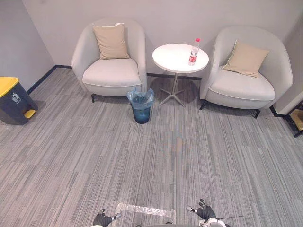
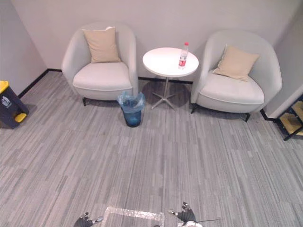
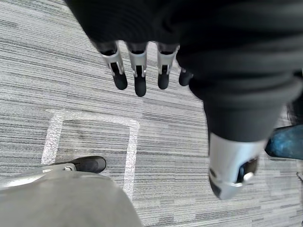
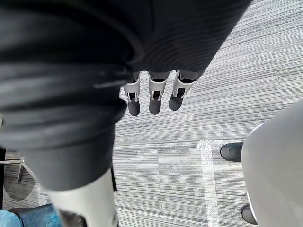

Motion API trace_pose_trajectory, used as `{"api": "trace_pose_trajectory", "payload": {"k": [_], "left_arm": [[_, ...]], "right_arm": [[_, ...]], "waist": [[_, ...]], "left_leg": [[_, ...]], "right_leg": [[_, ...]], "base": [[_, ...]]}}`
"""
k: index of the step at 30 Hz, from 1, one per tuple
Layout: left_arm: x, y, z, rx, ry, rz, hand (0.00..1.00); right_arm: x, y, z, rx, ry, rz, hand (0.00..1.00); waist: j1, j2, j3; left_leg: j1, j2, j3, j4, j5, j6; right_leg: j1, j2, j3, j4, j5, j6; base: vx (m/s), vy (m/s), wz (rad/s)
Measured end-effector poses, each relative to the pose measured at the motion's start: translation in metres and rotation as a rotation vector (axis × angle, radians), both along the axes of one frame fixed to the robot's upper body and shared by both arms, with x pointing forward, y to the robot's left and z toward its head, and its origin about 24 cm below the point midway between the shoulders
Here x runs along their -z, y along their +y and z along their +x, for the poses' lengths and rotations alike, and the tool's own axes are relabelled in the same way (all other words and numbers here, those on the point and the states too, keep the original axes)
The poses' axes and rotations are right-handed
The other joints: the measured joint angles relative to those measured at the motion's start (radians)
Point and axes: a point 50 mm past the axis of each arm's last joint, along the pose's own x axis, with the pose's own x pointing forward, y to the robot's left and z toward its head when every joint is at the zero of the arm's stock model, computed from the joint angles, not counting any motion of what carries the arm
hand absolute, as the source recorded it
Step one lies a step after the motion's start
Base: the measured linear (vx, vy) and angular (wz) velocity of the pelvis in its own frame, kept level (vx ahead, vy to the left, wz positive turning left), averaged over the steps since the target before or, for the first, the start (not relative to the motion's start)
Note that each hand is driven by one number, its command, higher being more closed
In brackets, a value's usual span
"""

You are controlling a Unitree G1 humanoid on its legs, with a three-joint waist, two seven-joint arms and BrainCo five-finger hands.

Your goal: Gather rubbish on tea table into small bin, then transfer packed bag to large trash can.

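A clear plastic bottle (image 1: 193,51) with a red cap and red label stands upright on the round white tea table (image 1: 175,58) at the far side of the room. The small bin (image 1: 141,105), lined with a blue bag, stands on the carpet left of the table's foot. A dark large trash can (image 1: 13,101) with a yellow lid stands by the left wall. My left hand (image 1: 103,218) and right hand (image 1: 204,211) hang low at the near edge, far from the table. Both are open with straight fingers (image 3: 138,71) (image 4: 155,93) holding nothing.
Two light grey armchairs (image 1: 112,64) (image 1: 246,73), each with a beige cushion, flank the table. A white tape rectangle (image 1: 144,209) marks the carpet near me. A low black shelf (image 1: 297,119) stands at the far right. Grey striped carpet lies between me and the table.
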Motion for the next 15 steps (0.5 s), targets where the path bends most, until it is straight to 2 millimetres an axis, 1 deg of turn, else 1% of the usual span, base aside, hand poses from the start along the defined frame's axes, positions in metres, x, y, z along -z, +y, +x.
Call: {"api": "trace_pose_trajectory", "payload": {"k": [7, 10, 12, 14, 15], "left_arm": [[0.0003, -0.0002, 0.001, 0.022, 0.007, 0.005, 0.0], [0.0001, 0.0002, 0.0021, 0.033, 0.008, 0.006, 0.0], [-0.0001, 0.0006, 0.0033, 0.034, 0.008, 0.006, 0.0], [-0.0005, 0.0003, 0.0067, 0.039, 0.004, 0.001, 0.0], [-0.0004, -0.0012, 0.0079, 0.04, 0.003, -0.007, 0.0]], "right_arm": [[0.001, -0.0003, 0.0001, 0.017, 0.009, 0.01, 0.0], [0.0008, -0.0018, 0.0004, 0.046, 0.005, 0.021, 0.0], [0.0003, -0.0025, 0.0014, 0.053, 0.0, 0.022, 0.0], [-0.0003, -0.0046, 0.0018, 0.079, -0.007, 0.027, 0.0], [-0.0015, -0.0061, 0.0024, 0.099, -0.018, 0.032, 0.0]], "waist": [[-0.001, 0.0, 0.0], [-0.001, -0.001, 0.002], [-0.002, 0.002, 0.005], [-0.004, 0.008, 0.015], [-0.005, 0.015, 0.029]], "left_leg": [[-0.002, 0.0, 0.002, -0.003, 0.0, 0.0], [-0.021, 0.004, 0.024, 0.003, -0.003, -0.004], [-0.055, 0.012, 0.03, 0.048, -0.026, -0.015], [-0.089, 0.026, 0.038, 0.131, -0.072, -0.02], [-0.108, 0.045, 0.049, 0.214, -0.12, -0.034]], "right_leg": [[-0.004, 0.001, 0.003, 0.0, 0.0, 0.0], [-0.026, 0.004, 0.017, 0.0, 0.003, -0.006], [-0.046, 0.008, 0.026, 0.021, -0.004, -0.009], [-0.06, 0.013, 0.029, 0.06, -0.031, -0.018], [-0.063, 0.024, 0.034, 0.099, -0.063, -0.025]], "base": [[0.0, -0.001, -0.01], [0.0, -0.007, -0.14], [0.01, -0.028, -0.17], [0.03, -0.047, -0.11], [0.03, -0.056, -0.15]]}}
